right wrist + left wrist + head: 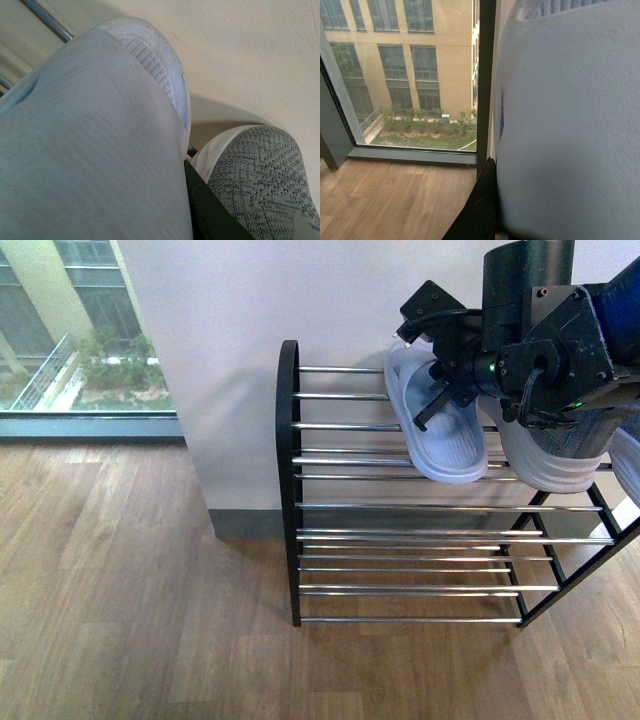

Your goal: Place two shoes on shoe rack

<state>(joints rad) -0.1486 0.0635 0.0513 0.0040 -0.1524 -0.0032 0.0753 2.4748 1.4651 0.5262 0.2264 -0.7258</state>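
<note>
One pale blue slide hangs over the upper tiers of the black shoe rack [289,490]. My right gripper is shut on the slide [450,445], which slopes down across the chrome rods. A grey sneaker beside it is mostly hidden behind the arm. In the left wrist view a slide [570,125] fills the picture beside one black finger [480,210]. The right wrist view shows the held slide [90,150], a black finger [210,212] and a grey knit sneaker [260,175] close beside it.
The rack stands against a white wall [220,360]. Its lower tiers [410,560] hold nothing that shows. Wooden floor [130,590] spreads to the left and front, and a floor-level window [70,340] lies far left. A chrome rod [47,20] runs above the slide.
</note>
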